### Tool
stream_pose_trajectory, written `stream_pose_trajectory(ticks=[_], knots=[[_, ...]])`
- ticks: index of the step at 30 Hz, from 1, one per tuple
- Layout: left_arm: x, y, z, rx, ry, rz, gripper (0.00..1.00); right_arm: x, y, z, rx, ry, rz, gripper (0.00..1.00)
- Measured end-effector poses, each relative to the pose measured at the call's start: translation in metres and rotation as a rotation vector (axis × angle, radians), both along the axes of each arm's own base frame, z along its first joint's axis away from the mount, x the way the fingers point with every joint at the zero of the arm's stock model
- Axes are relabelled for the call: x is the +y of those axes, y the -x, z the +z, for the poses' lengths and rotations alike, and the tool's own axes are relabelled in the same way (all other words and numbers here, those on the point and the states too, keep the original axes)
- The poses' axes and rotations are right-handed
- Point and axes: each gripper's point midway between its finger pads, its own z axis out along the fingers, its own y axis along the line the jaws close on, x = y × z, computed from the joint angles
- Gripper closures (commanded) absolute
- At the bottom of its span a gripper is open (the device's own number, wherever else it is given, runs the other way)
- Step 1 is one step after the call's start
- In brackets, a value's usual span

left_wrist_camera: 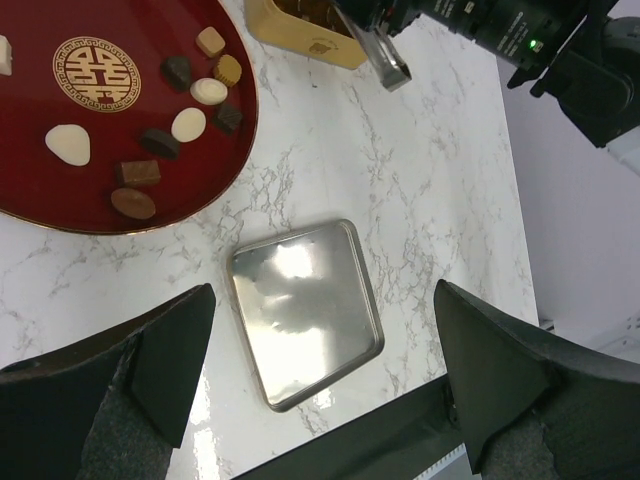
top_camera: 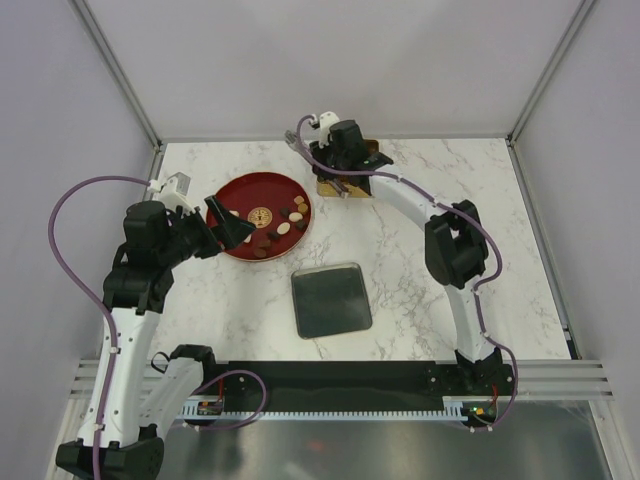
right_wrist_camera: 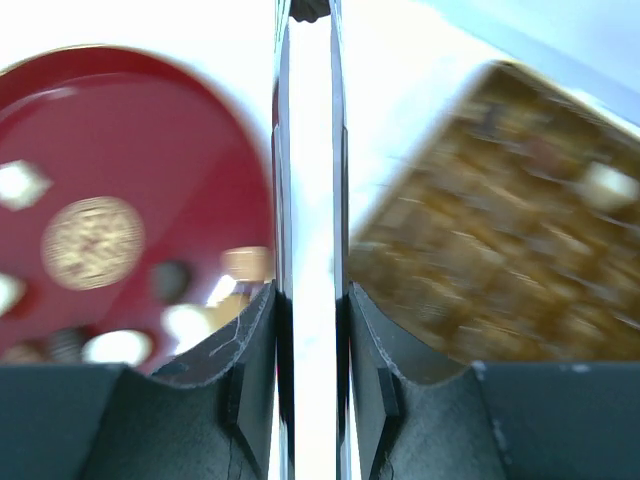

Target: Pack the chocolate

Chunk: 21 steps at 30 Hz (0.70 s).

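Note:
Several pieces of chocolate (top_camera: 281,226), dark, light brown and cream, lie in the right half of the red dish (top_camera: 240,195), beside its gold emblem. The left wrist view shows the same chocolate (left_wrist_camera: 190,123) spread over the red dish (left_wrist_camera: 60,190). My left gripper (top_camera: 226,229) hangs over the dish's left part, open and holding nothing. At the back, my right gripper (top_camera: 340,165) is over the gold tin (top_camera: 372,152), shut on thin metal tongs (right_wrist_camera: 310,200). The tongs' (left_wrist_camera: 388,62) tips hang near the tin's front edge.
A flat square silver lid (top_camera: 331,300) lies on the marble table (top_camera: 440,200) in front of the dish, and under my left gripper (left_wrist_camera: 322,300) in the left wrist view. The black rail (top_camera: 340,380) with the arm bases runs along the near edge.

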Motion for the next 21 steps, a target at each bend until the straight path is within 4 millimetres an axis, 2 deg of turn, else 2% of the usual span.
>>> stream_pose_trajectory(ticks=[4,7,14,21], knots=[[0.000,-0.001,-0.001,0.005,0.000,0.000,0.03,-0.048,-0.028,-0.004,0.005,0.019,-0.106,0.64],[-0.001,-0.001,-0.002,0.009,0.001,-0.003,0.03,-0.069,-0.039,-0.005,0.006,0.028,-0.155,0.63],[-0.001,0.000,-0.002,0.008,0.001,-0.003,0.03,-0.074,-0.039,-0.010,0.015,0.038,-0.167,0.63],[-0.001,0.000,-0.002,0.008,0.001,-0.003,0.03,-0.086,-0.032,-0.036,0.055,0.092,-0.206,0.63]])
